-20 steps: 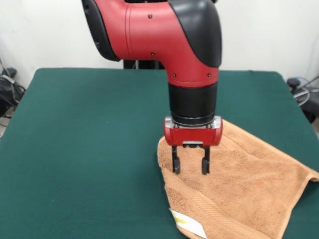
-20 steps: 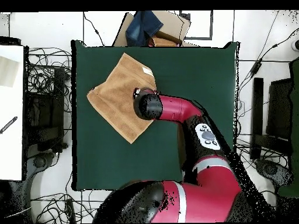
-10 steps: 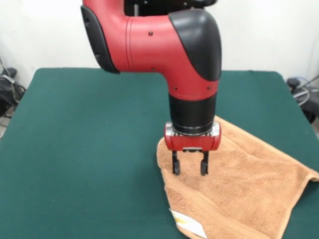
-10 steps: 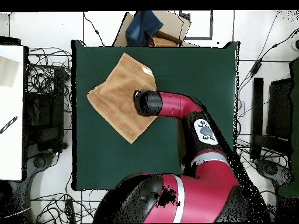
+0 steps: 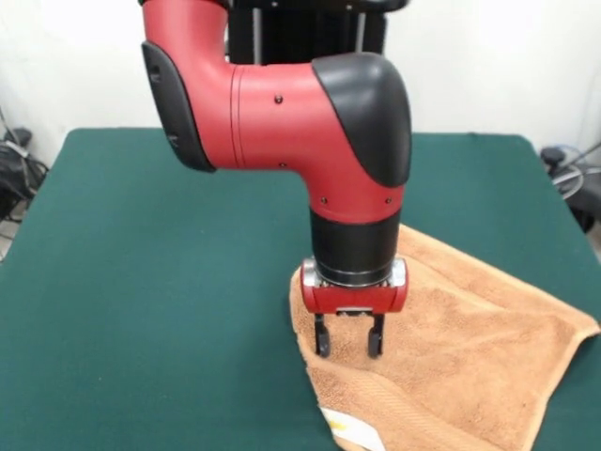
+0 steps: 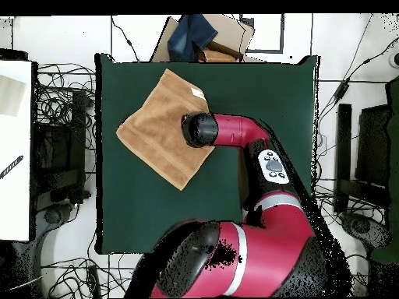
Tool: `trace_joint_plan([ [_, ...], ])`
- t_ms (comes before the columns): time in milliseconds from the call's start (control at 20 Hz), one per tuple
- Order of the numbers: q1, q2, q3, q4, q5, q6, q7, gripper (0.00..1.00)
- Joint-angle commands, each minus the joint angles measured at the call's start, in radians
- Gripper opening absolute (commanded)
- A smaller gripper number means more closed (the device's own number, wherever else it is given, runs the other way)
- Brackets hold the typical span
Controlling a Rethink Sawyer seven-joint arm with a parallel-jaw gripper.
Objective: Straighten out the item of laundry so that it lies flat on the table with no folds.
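The orange-tan terry towel lies spread on the dark green table at the right front of the front view, its left edge slightly lifted and rolled. Its white-yellow tag shows at the bottom edge. In the overhead view the towel lies turned like a diamond at the upper left. My gripper is open, fingertips on or just above the towel near its left edge. In the overhead view the arm's wrist hides the gripper.
A cardboard box with blue cloth stands beyond the table's far edge in the overhead view. Cables and equipment lie around the table. Bare green cloth spreads beside the towel.
My gripper sits lower. The towel has barely shifted.
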State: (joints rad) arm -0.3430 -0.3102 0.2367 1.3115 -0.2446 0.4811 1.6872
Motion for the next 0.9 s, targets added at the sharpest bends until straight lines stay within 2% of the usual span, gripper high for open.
trace_joint_plan([
  [50, -0.018, 0.126, 0.094, -0.135, -0.100, -0.024, -0.142, 1.00],
  [100, -0.031, 0.124, 0.113, -0.129, -0.128, -0.051, -0.145, 0.00],
  [300, -0.053, 0.119, 0.137, -0.106, -0.157, -0.106, -0.149, 0.00],
  [550, -0.051, 0.105, 0.130, -0.099, -0.165, -0.075, -0.103, 0.00],
  [900, -0.093, 0.065, 0.141, -0.067, -0.173, -0.048, -0.117, 0.00],
])
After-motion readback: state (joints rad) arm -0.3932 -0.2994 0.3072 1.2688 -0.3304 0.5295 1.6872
